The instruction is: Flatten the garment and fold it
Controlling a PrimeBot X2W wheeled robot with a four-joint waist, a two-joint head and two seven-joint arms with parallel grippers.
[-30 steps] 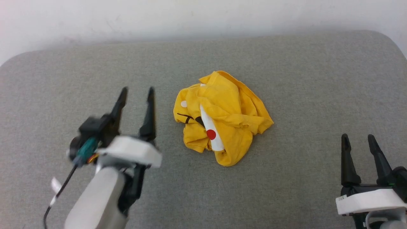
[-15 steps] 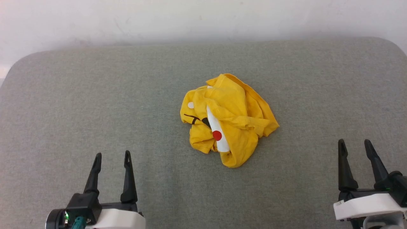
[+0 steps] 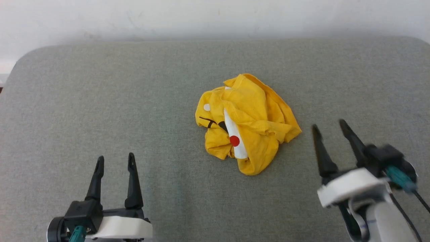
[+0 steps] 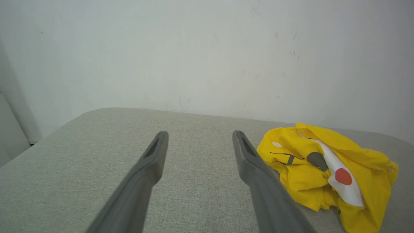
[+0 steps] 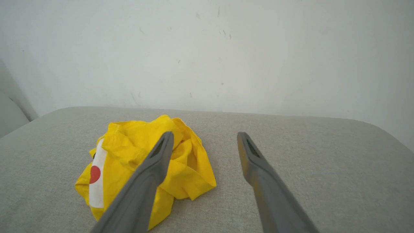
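Left gripper (image 3: 115, 157) sits low on my left side, fingers wide apart, holding nothing, well away from the garment (image 3: 255, 117). Right gripper (image 3: 328, 124) is spread wide and empty too, near the garment's right edge but not touching it. I see the yellow garment in a crumpled heap (white patch (image 3: 240, 152) and red dot (image 3: 234, 140) facing up) in the middle of the gray cushion (image 3: 100, 94).

A plain indoor workspace is suggested by a grey fabric-covered surface (image 3: 100, 84) set against a scuffed white wall (image 3: 215, 16).
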